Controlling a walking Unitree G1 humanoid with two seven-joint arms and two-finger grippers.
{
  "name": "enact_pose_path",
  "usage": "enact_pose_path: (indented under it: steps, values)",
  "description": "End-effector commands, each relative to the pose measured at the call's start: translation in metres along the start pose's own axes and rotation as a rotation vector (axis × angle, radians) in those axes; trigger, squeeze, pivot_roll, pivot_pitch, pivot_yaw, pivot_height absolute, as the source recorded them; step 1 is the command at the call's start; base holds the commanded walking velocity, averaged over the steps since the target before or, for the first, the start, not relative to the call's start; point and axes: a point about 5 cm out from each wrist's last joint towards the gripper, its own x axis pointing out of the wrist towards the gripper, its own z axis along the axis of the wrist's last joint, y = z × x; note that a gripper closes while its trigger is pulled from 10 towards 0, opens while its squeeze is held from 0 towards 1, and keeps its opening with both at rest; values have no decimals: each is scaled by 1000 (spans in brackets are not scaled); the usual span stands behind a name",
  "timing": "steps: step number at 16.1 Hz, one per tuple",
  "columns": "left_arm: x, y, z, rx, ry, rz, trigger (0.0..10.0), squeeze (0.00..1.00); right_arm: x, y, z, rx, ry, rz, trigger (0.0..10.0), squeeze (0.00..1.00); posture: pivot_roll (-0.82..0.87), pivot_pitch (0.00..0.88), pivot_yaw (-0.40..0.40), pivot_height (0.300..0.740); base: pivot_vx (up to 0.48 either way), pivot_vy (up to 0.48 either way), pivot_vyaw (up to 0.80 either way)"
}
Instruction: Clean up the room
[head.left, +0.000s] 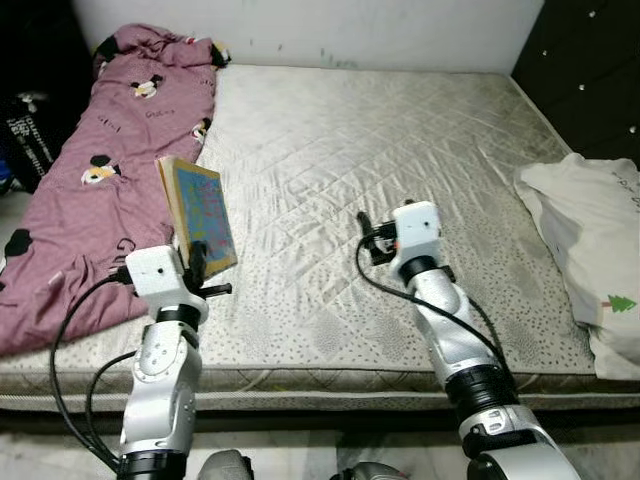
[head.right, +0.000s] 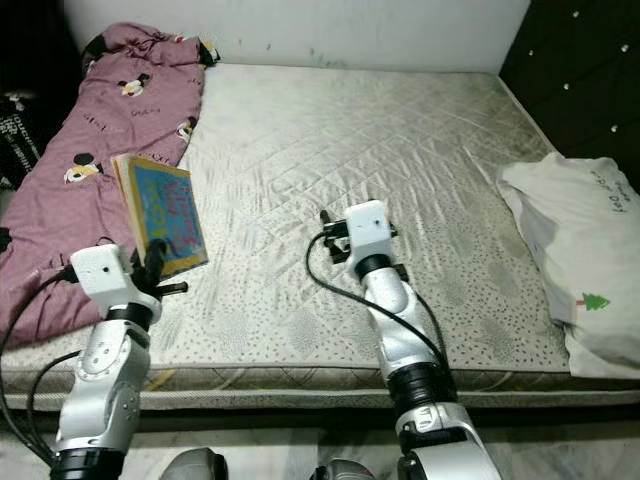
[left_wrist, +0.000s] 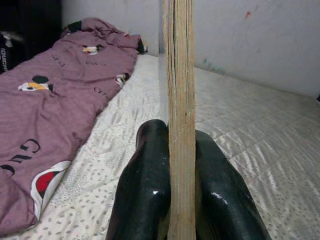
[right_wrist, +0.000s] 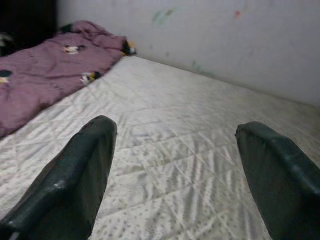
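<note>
Nearest the camera, the two silver arms are reaching out over the front edge of a bare quilted mattress (head.left: 330, 200). The left claw (head.left: 197, 258) is gripping a book (head.left: 200, 212) by its lower edge, its two black fingers (left_wrist: 145, 195) pressing tight against either side of the yellowed page block; the book is standing upright, lifted clear of the bed, with its blue illustrated cover facing the robot's right. The right claw (right_wrist: 175, 175) is hovering above the middle of the mattress with its fingers spread wide apart and nothing between them. Beyond the left claw, a mauve blanket (head.left: 110, 150) printed with cartoon figures is lying crumpled along the mattress's left side, running back to the far wall. On the right edge of the bed, a white pillow (head.left: 590, 250) bearing a small green tree print is lying beside the dark headboard.
</note>
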Motion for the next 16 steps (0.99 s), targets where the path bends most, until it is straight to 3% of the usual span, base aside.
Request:
enact_pose_path:
  steps: [1, 4, 16]
  values:
    - [2, -6, 6, -8, -39, -27, 10000, 0, 0, -5, 0, -9, -4, -8, 10000, 0, 31, 52, -27, 740, 0, -292, 0]
    - [2, -7, 6, -10, -38, -33, 10000, 0, 1, -6, 0, -15, -5, -11, 10000, 0, 30, 50, -27, 740, 0, -292, 492]
    - [2, -10, 5, -24, -34, -36, 10000, 0, 1, -6, -1, -32, -4, -1, 10000, 0, 24, 56, -35, 740, 0, -288, 0]
